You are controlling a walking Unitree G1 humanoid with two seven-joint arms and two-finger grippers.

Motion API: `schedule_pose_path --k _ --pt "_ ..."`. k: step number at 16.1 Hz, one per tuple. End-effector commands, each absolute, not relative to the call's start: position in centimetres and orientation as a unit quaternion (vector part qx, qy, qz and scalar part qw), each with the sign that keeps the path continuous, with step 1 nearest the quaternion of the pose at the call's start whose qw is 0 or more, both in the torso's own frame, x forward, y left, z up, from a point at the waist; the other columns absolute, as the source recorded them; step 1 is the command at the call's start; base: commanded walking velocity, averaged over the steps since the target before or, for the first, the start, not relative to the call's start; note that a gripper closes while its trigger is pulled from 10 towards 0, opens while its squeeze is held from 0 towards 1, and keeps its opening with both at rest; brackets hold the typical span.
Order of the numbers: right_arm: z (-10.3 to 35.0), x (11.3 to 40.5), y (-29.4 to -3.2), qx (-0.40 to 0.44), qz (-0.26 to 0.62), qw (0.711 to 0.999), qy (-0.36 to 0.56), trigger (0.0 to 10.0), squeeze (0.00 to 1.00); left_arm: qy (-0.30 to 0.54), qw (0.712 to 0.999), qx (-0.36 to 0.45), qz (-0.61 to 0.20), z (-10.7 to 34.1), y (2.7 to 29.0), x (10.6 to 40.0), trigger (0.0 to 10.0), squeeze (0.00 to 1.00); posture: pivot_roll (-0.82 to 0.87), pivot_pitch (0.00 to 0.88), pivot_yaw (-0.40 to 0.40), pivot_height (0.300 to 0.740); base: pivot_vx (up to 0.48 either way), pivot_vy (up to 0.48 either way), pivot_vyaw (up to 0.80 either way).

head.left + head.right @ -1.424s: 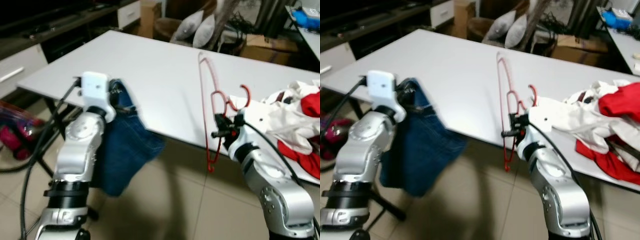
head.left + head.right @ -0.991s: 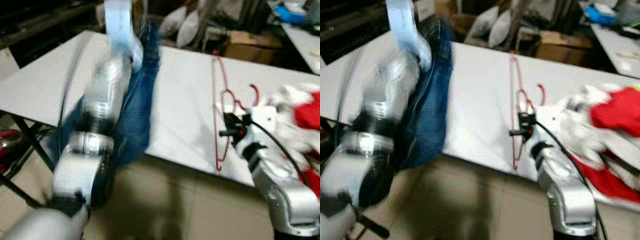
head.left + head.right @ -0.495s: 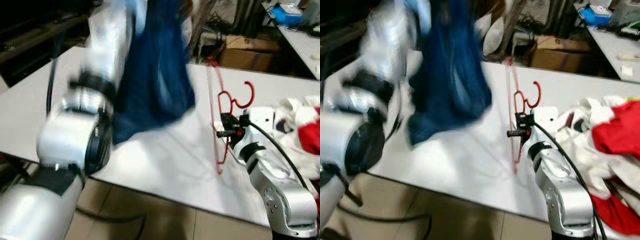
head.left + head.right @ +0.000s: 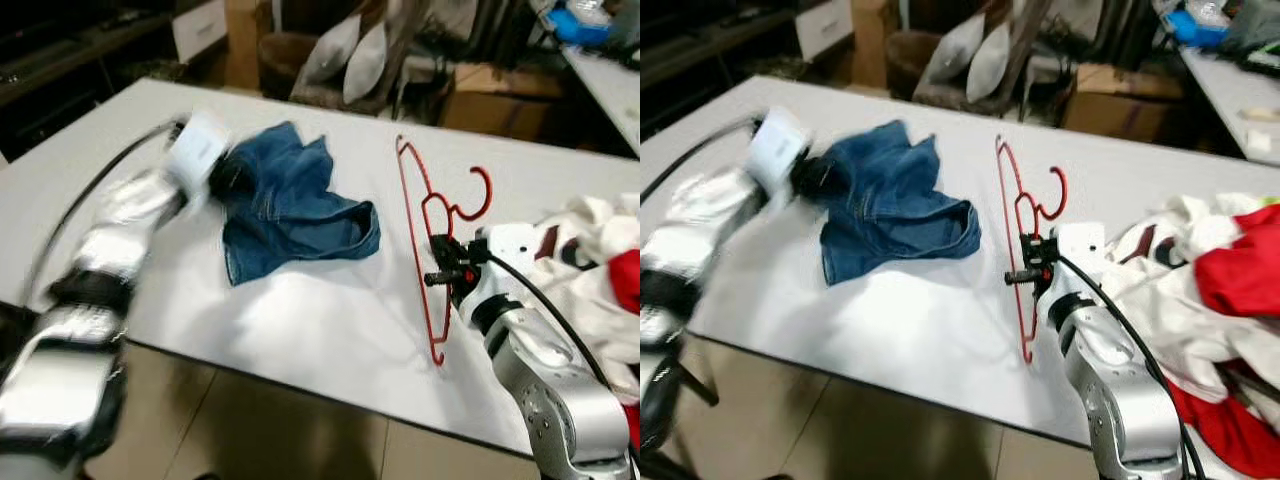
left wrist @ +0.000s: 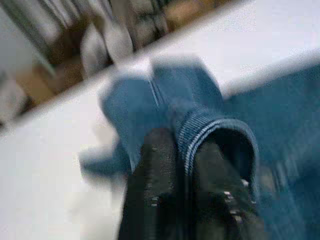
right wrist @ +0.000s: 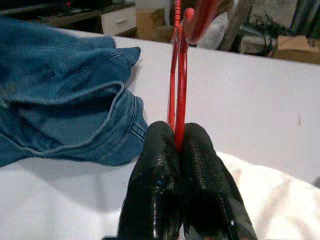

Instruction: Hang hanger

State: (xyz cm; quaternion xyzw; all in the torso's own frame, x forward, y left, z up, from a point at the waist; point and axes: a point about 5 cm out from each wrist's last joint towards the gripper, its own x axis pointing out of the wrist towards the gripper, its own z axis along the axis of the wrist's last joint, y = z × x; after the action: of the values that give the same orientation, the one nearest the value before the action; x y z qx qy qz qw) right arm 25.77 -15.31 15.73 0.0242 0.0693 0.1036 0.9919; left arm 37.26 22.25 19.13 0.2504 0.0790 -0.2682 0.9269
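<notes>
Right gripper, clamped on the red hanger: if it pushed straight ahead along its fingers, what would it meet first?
The right gripper points along the red hanger over bare white table. The blue jeans lie off to the side. The way looks free, though depth is unclear.

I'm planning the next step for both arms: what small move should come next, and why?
Probably open the left gripper and release the jeans, which lie on the table, while the right gripper stays pinched on the red hanger beside them.

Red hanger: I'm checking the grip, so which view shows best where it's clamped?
Right wrist view: the red hanger sits pinched between the right gripper fingers. Eye views show its whole outline over the table.
</notes>
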Motion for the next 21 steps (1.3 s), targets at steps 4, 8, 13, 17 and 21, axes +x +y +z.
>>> schedule_pose_path --k 4,8,13,17,21 --pt "16.0 25.8 -15.3 0.017 0.115 0.991 0.065 10.0 0.0 0.108 0.918 0.213 -0.316 21.2 24.4 35.6 10.0 1.0 0.03 0.0 -0.033 0.74 0.0 0.0 0.0" --pt "16.1 25.6 -15.3 0.015 0.116 0.991 0.064 10.0 0.0 -0.104 0.985 0.104 -0.089 29.6 29.8 36.2 10.0 0.0 0.02 0.0 -0.031 0.74 0.0 0.0 0.0" --pt "16.0 26.0 -15.7 0.012 0.111 0.991 0.068 10.0 0.0 -0.093 0.966 0.085 -0.224 27.0 22.1 37.5 10.0 0.0 0.03 0.0 -0.053 0.74 0.0 0.0 0.0" --pt "16.6 25.8 -17.6 0.004 0.061 0.996 0.063 10.0 0.0 -0.066 0.934 0.012 -0.352 23.6 10.1 39.6 10.0 0.0 -0.02 0.0 -0.041 0.74 0.0 0.0 0.0" --pt "16.6 23.5 -19.3 -0.007 0.009 0.997 0.075 10.0 0.0 0.008 0.935 0.043 -0.352 20.4 4.5 39.7 10.0 0.0 -0.11 0.0 0.012 0.74 0.0 0.0 0.0"
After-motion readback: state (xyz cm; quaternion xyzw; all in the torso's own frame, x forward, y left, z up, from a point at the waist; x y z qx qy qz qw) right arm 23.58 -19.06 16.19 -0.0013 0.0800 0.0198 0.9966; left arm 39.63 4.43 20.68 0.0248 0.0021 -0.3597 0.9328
